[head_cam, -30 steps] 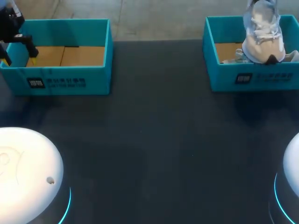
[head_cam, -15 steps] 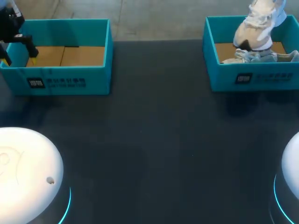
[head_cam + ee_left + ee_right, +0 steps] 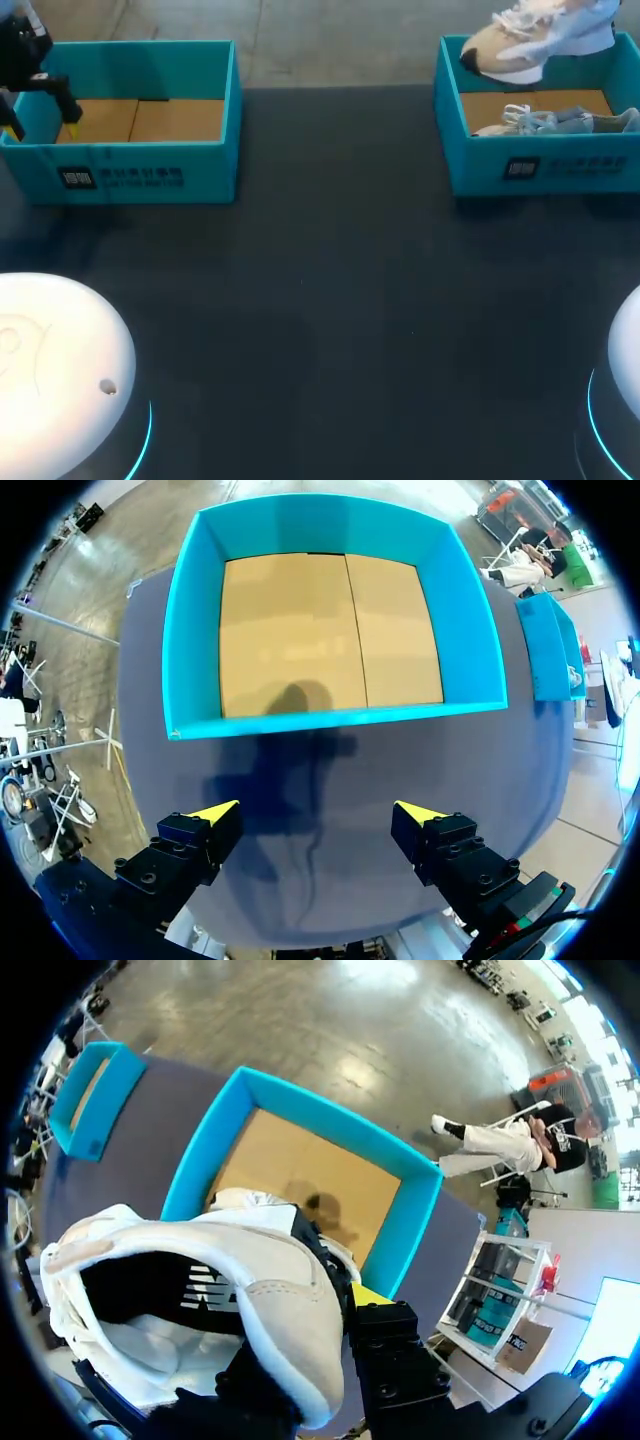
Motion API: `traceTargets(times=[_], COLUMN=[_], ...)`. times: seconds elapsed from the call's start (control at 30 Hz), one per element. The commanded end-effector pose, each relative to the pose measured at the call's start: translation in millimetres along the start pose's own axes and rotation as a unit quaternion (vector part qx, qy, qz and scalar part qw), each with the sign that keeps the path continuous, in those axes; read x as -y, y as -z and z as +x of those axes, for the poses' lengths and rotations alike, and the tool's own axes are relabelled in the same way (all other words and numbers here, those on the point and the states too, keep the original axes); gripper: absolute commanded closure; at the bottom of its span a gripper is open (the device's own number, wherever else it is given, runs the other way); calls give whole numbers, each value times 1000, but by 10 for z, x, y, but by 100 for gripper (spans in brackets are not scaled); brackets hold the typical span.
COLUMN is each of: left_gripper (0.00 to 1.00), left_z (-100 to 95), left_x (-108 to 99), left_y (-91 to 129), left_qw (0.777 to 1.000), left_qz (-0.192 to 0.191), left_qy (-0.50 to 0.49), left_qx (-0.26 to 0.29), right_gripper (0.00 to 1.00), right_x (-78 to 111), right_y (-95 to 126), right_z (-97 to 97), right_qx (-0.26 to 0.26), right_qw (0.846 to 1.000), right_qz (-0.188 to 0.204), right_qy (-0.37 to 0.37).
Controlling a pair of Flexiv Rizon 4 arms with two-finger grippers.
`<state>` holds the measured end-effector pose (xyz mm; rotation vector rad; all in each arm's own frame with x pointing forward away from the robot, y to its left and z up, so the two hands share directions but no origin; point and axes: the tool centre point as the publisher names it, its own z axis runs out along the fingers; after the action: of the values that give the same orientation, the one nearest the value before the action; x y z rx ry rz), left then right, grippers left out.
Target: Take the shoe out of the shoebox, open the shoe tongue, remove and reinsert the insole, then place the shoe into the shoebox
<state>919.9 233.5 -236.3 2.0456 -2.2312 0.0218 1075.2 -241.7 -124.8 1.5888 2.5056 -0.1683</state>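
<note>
Fingers [image 3: 372, 1296] of your right gripper [image 3: 335, 1305] clamp the shoe [image 3: 525, 45] above the upper-right shoebox [image 3: 545, 165], left gripper [image 3: 318, 812] spread; next set it on the bench [image 3: 330, 300].

Table [image 3: 330, 300]: dark, matt, smooth top. Left box [image 3: 130, 165] and right box [image 3: 540, 170]: matt teal card walls, bare brown card floors. Shoe [image 3: 530, 40]: pale matt upper, suede-like at the toe, stitched panels, cloth laces. Left gripper [image 3: 316, 812]: matt black fingers [image 3: 190, 845], smooth yellow tips, plastic by their look. Left arm base [image 3: 50, 360]: smooth, glossy white shell
</note>
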Motion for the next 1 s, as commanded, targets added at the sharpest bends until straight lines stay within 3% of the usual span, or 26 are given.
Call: traceTargets(times=[0.03,0.1,0.33,0.57,0.8,1.0], left_gripper=[0,0,0,0,0,0], left_z=[1,1,1,1,1,1], left_x=[-2,-2,-2,-2,-2,-2], left_y=[6,6,6,6,6,6], left_qw=[1000,1000,1000,1000,1000,1000], left_qz=[-1,-1,-1,-1,-1,-1], left_qy=[0,0,0,0,0,0], left_qx=[1,1,1,1,1,1], right_gripper=[100,100,100,100,100,100], right_x=[19,19,115,89,-39,-39], right_y=[14,14,-124,-162,-196,-196], right_z=[5,5,-320,-537,-561,-561], right_qx=[0,0,-20,-9,6,6], right_qw=[1000,1000,986,975,958,958], right_qz=[-2,-2,18,24,47,47], right_qy=[-1,-1,-165,-220,-281,-281])
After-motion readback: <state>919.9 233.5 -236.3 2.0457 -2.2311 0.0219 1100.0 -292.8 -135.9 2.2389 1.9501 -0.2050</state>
